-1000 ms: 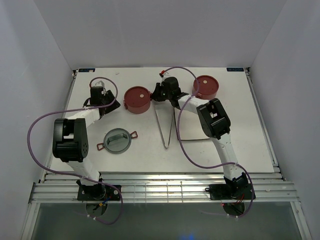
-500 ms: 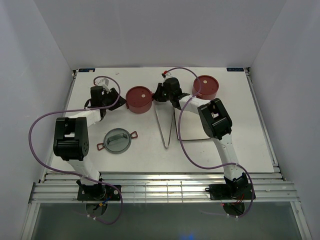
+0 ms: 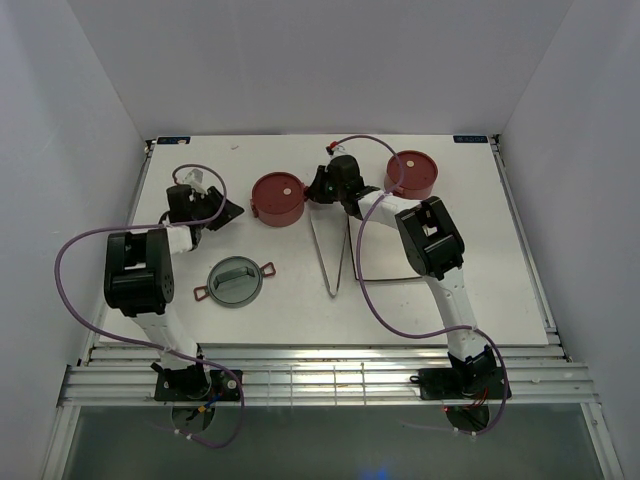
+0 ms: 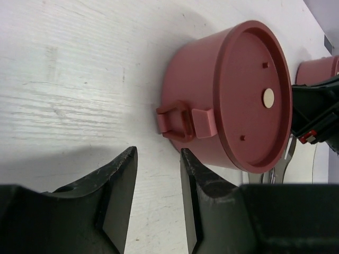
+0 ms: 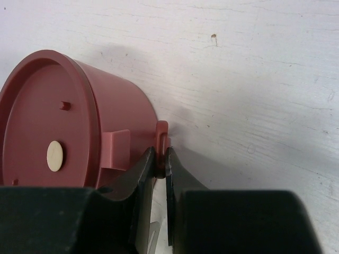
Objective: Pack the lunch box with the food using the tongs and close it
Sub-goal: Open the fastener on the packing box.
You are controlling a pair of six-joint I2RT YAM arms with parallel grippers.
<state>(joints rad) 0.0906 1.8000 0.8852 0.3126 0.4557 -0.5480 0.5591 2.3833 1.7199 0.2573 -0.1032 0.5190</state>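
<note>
Nearest me in the overhead view lie the grey top cover (image 3: 234, 281), lower left of centre, and the tongs (image 3: 333, 255) just right of it. Both lie untouched on the table (image 3: 300, 320). No food shows anywhere and both bowls wear their lids, so I judge the packing done and the stacking in hand.

Further up the frame, the lidded bowl (image 3: 275, 198) sits left of centre. My right gripper (image 5: 160, 156) is pinched tight on the tab (image 5: 162, 132) at the bowl's right side. My left gripper (image 4: 157, 161) hangs to the left of the bowl, jaws partly apart with nothing between them. It is aimed at the looped handle (image 4: 174, 119) but not touching it.

To do this well I'd line the gap up on that loop and ease in low. I'd close only once the loop sits between the pads, so both sides lift level. Farthest off, at upper right, stands the second lidded bowl (image 3: 412, 173).
</note>
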